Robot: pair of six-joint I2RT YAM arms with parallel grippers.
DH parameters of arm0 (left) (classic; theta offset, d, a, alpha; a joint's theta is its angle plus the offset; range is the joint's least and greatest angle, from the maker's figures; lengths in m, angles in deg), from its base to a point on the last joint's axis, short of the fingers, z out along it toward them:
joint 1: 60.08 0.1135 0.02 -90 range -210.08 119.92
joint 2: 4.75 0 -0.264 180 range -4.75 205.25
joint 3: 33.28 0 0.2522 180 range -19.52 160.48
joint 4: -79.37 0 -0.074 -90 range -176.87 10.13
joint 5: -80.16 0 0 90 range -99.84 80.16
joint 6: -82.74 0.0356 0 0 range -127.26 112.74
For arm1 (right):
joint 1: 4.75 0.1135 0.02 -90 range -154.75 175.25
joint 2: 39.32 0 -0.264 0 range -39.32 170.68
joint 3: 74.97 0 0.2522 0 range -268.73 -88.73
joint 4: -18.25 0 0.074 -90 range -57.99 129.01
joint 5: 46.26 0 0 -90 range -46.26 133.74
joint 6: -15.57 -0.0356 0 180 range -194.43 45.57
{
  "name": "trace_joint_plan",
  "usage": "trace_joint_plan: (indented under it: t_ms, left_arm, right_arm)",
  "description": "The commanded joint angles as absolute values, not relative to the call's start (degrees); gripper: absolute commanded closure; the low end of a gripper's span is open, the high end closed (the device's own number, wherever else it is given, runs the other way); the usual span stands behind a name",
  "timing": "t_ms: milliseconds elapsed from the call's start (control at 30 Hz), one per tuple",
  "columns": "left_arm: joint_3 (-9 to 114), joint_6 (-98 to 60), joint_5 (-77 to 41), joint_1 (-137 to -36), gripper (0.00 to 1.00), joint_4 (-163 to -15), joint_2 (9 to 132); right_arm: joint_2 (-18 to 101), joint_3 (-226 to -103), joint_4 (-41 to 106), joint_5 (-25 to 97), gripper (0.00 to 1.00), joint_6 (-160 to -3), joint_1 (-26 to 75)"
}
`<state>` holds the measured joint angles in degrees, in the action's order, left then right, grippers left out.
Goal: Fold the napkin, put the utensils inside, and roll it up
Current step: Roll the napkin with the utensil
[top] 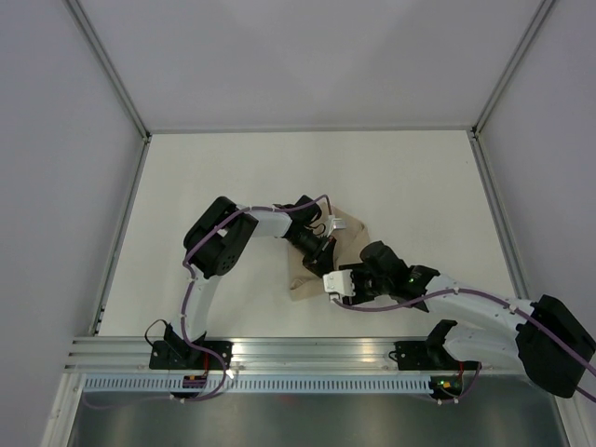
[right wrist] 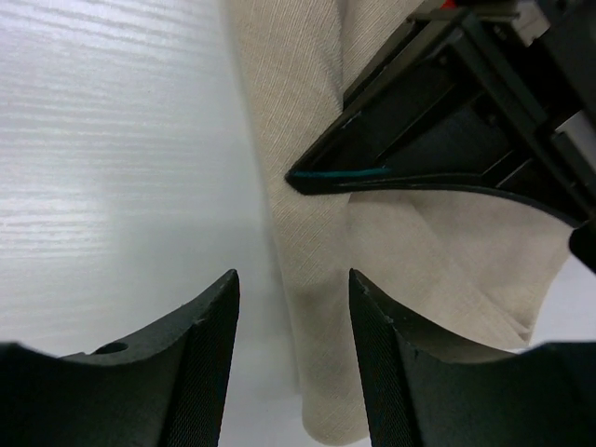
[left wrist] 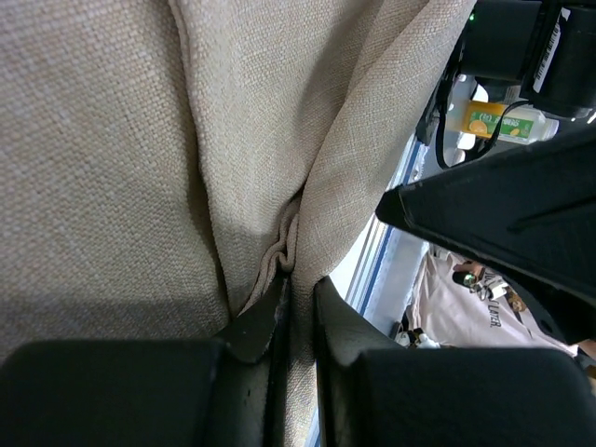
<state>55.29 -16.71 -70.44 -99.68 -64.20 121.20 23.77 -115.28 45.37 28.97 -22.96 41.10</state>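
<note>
One fold in hand: we clench the napkin (left wrist: 112, 140) in our left jaws; our released right jaws need its edge next.

left gripper (left wrist: 300, 303): matte black; one finger has a thin teal line (right wrist: 340, 172) on its edge, ahead of the right jaws.
right gripper (right wrist: 293, 279): matte black.
napkin (left wrist: 112, 140): plain tan-beige, fine woven texture, no print; darker shadow in the fold between the left jaws.
table (right wrist: 112, 140): white, faint grey grain lines, beside the right jaws.
arms (top: 265, 222): white shells, black joints.
cables (top: 191, 251): purple.
</note>
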Motion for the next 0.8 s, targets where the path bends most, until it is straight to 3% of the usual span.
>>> trace_joint_plan:
  t_ms: [0,533,767]
  left_arm:
    - [54.58,-18.86,-65.13,-99.81,0.98,-60.94,123.74]
    - [55.02,-19.21,-66.01,-99.63,0.98,-60.86,125.06]
    - [54.84,-18.94,-67.41,-99.46,0.98,-60.77,124.97]
  right_arm:
    - [23.69,-114.48,39.93,33.45,0.44,-22.57,43.58]
    - [29.76,-110.1,32.45,40.93,0.52,-23.45,48.52]
    - [30.02,-108.59,30.08,43.21,0.67,-23.8,48.52]
